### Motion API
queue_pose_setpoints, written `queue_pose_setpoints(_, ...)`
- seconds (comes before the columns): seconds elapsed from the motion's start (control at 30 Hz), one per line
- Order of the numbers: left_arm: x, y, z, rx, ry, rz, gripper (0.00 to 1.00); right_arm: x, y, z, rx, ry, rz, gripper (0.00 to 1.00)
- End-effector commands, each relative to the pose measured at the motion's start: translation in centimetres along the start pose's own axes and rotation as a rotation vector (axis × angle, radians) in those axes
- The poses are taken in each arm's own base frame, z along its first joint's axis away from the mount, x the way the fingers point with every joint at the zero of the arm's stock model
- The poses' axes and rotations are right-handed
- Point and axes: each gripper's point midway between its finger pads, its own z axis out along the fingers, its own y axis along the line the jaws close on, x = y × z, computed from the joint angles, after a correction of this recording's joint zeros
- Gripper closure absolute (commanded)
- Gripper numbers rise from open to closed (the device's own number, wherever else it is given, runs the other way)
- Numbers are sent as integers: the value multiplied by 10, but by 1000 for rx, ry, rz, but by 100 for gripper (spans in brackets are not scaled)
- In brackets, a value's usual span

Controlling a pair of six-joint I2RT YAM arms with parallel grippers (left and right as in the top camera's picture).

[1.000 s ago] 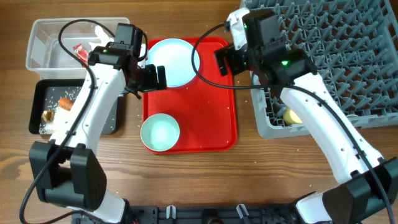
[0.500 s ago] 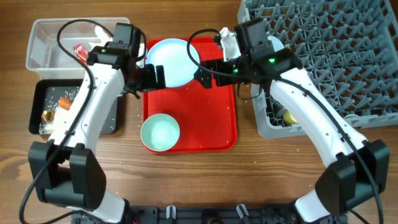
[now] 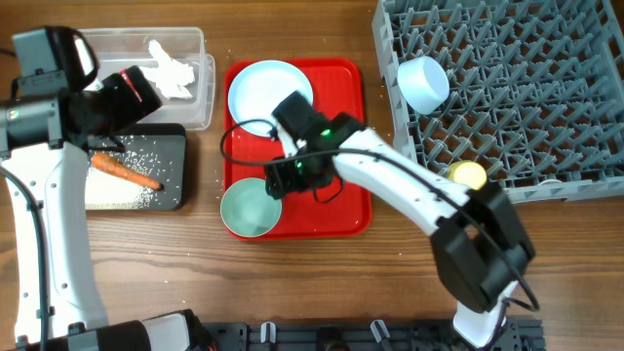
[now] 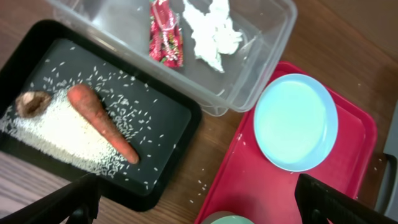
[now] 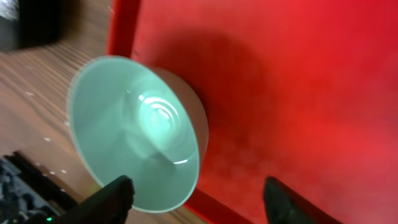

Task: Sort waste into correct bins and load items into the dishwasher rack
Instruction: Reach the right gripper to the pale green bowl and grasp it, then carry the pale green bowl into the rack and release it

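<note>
Now the right arm reaches across the red serving tray, and the right fingers are partly open and closing just at the pale green bowl, one on each side of its near rim; I cannot tell if they touch it. This bowl sits upright at the front left corner of the tray, with its rim going a little over the tray's edge. The round pale blue plate lies flat at the back of the same tray. The left arm is raised above the two bins, and the left fingers are spread wide with nothing between them. In the shallow black tray the orange carrot lies across a heap of white rice grains, and the small brown food scrap is at the end of the heap. Just behind it, the clear plastic tub keeps the red snack wrapper beside the crumpled white tissue. On the right of the desk, the grey dishwasher rack carries the pale blue bowl near its left edge and the small yellow cup at its front.
</note>
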Motion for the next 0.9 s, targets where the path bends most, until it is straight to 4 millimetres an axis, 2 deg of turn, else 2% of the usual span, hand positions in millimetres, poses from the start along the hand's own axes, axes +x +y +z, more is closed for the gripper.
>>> queue_pose_setpoints(0.0, -1, 4, -1, -11, 3, -22, 0, 8, -16, 21, 63, 44, 43, 48)
queue_pose_setpoints(0.1, -1, 4, -1, -11, 3, -22, 0, 9, -18, 25, 67, 52, 46, 61)
queue_pose_setpoints(0.23, 0, 4, -1, -11, 5, -22, 0, 14, -21, 38, 61, 90, 56, 62)
queue_pose_setpoints(0.53, 0, 4, -1, -12, 6, -22, 0, 13, -19, 44, 40, 101, 53, 73)
queue_pose_setpoints(0.63, 0, 4, 0, -12, 7, -22, 0, 13, -19, 44, 40, 101, 55, 95)
queue_pose_setpoints(0.77, 0, 5, 1, -13, 9, -22, 0, 4, -25, 36, 39, 90, 107, 95)
queue_pose_setpoints(0.87, 0, 5, 1, -13, 9, -22, 0, -6, -34, 18, 45, 54, 128, 96)
